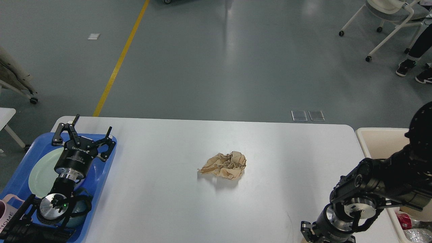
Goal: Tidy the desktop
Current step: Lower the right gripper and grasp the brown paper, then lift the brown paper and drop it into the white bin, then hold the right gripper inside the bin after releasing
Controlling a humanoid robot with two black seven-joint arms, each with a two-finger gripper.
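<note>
grey workshop floor with a yellow line (118, 64) fills the far half of your view, and the desktop (162, 209), a white table with rounded corners, fills the near half. its long axis runs left to right across the view, with one long edge toward you.

one crumpled brown paper wad (224, 165) lies alone near the middle of the desktop, touching nothing else. a blue tray (101, 175) with a pale green plate (42, 172) sits at the left end, and a beige bin (378, 143) stands just beside the right end.

your left gripper (82, 136) hovers over the tray, fingers spread wide and empty. your right gripper (320, 236) sits at the bottom edge near the right corner, cut off by the frame, so you cannot tell how far it is parted, but it carries another piece of brown paper.

judging by this, the wad in the middle is not the only item left to clear. the next move likely calls for bringing the right arm right and farther out to the bin with the paper it already holds.
</note>
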